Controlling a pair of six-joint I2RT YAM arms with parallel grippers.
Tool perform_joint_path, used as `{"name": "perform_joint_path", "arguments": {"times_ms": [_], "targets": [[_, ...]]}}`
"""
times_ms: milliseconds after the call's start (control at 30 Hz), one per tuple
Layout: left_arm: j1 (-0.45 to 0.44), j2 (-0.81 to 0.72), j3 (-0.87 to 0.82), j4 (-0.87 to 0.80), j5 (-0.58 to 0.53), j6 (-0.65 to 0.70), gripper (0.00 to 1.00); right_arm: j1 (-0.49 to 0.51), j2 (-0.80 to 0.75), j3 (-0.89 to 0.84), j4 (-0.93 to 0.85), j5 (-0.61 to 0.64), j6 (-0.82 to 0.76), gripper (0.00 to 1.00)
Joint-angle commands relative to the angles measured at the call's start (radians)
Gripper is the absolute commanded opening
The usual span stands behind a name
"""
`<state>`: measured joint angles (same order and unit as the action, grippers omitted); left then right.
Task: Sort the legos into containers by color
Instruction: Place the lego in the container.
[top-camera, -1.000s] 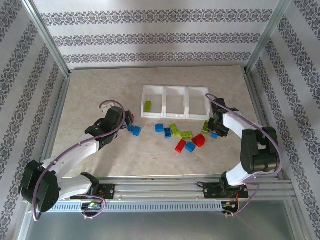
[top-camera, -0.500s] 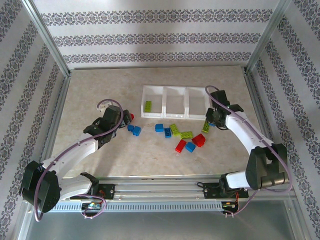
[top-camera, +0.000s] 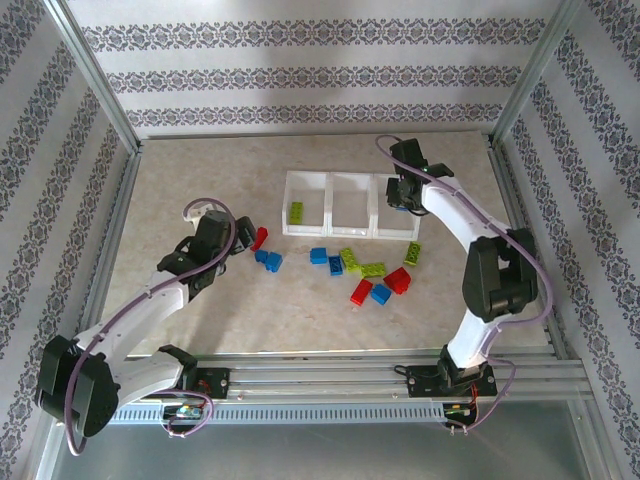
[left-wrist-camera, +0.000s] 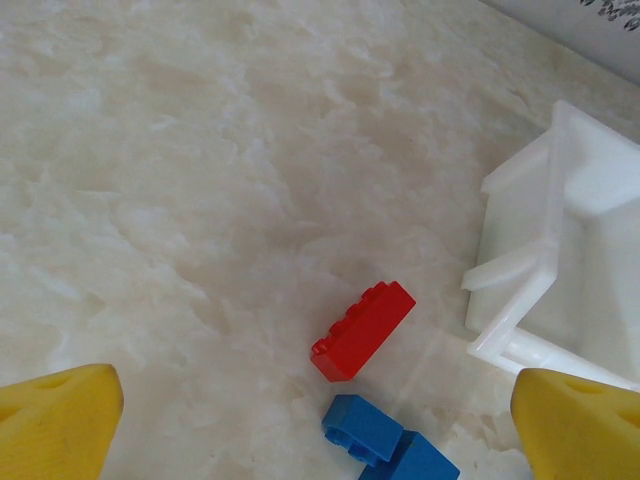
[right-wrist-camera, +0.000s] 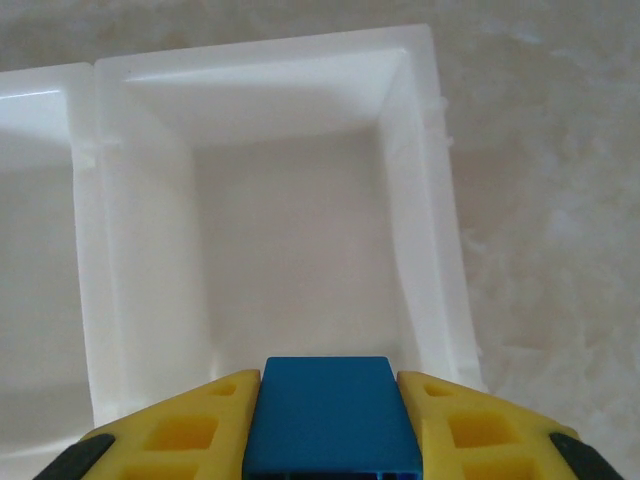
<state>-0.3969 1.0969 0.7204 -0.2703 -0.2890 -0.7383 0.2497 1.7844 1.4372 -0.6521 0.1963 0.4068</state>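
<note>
The containers are a white three-compartment tray (top-camera: 350, 178). Its left compartment holds one lime green lego (top-camera: 296, 211). My right gripper (top-camera: 403, 196) hovers over the right compartment (right-wrist-camera: 415, 200), shut on a blue lego (right-wrist-camera: 328, 400) between its yellow fingers (right-wrist-camera: 170, 435). My left gripper (top-camera: 238, 246) stands open and low over the table, left of a red lego (left-wrist-camera: 362, 330) and two blue legos (left-wrist-camera: 385, 440). The red lego (top-camera: 260, 238) lies just left of the tray's front corner (left-wrist-camera: 520, 300). Several more legos in red, blue and lime green (top-camera: 374, 269) lie loose in front of the tray.
The loose pile spreads from a blue brick (top-camera: 319, 255) to a green one (top-camera: 412, 253), with red bricks (top-camera: 398, 280) nearer me. Metal frame posts and patterned walls enclose the marbled table (top-camera: 200, 180). The tray's middle compartment (top-camera: 350, 205) looks bare.
My right arm lifted the blue lego from the pile's right end and swung back over the tray's right compartment. My left gripper drew slightly left, still open.
</note>
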Motion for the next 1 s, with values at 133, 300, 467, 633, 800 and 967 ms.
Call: {"name": "perform_joint_path", "arguments": {"times_ms": [133, 300, 467, 633, 800, 967], "targets": [[0.026, -0.029, -0.022, -0.024, 0.007, -0.007, 1.0, -0.006, 0.102, 0.111, -0.009, 0.011, -0.047, 0.21], [0.044, -0.025, -0.012, -0.049, 0.024, -0.004, 1.0, -0.007, 0.135, 0.126, 0.015, 0.009, -0.052, 0.23], [0.053, -0.026, -0.009, -0.063, 0.039, 0.005, 1.0, -0.008, 0.144, 0.121, 0.038, 0.008, -0.052, 0.27], [0.058, -0.029, -0.01, -0.072, 0.051, 0.006, 1.0, -0.009, 0.139, 0.108, 0.066, 0.008, -0.057, 0.27], [0.061, -0.034, -0.012, -0.082, 0.059, 0.009, 1.0, -0.009, 0.135, 0.103, 0.081, 0.022, -0.059, 0.34], [0.072, -0.037, -0.008, -0.09, 0.066, 0.014, 1.0, -0.011, 0.126, 0.091, 0.08, 0.028, -0.057, 0.44]]}}
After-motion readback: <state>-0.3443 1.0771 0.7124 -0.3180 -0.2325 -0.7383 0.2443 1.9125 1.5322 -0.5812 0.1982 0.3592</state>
